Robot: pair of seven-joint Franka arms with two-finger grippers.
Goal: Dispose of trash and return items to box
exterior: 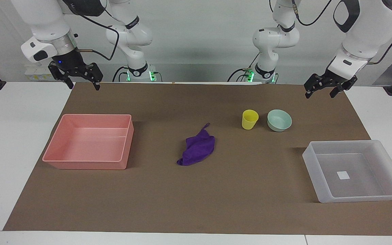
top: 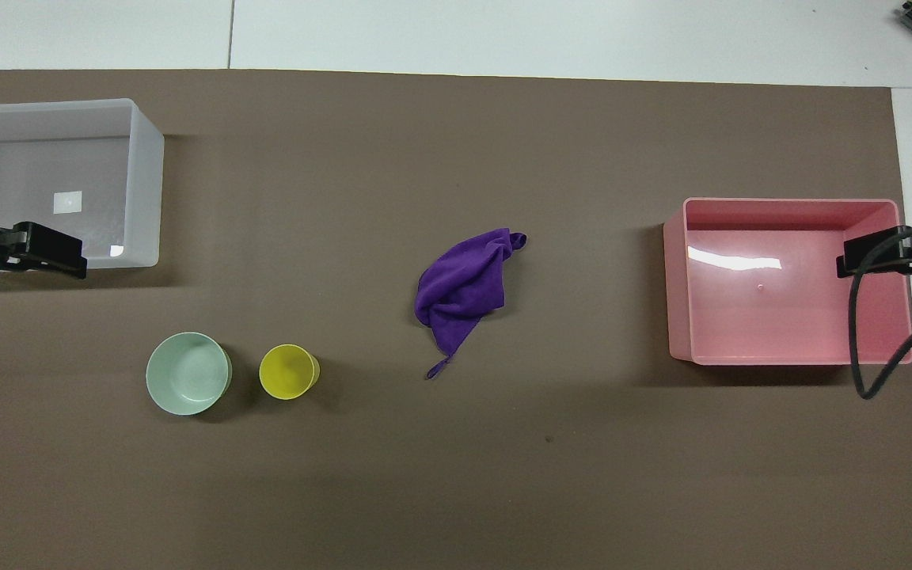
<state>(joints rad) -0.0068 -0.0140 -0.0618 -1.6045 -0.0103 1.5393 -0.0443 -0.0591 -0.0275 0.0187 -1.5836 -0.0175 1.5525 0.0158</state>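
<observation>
The purple rag (exterior: 197, 149) (top: 464, 289) lies crumpled in the middle of the brown mat, its thin tail pointing toward the robots. The yellow cup (exterior: 249, 119) (top: 288, 372) stands upright beside the mint-green bowl (exterior: 279, 120) (top: 188, 374), both nearer to the robots than the rag. The translucent bin (exterior: 310, 163) (top: 147, 182) sits empty at the left arm's end, a white square on its floor. My left gripper (exterior: 320, 94) hangs open and empty over the mat's edge at that end. My right gripper (exterior: 83, 85) hangs open and empty over the pink tray at the right arm's end.
An empty pink tray (exterior: 87, 165) (top: 678, 277) sits at the right arm's end of the mat (exterior: 196, 204). White tabletop borders the mat on three sides. A black cable (top: 868, 340) hangs from the right arm over the pink tray's corner.
</observation>
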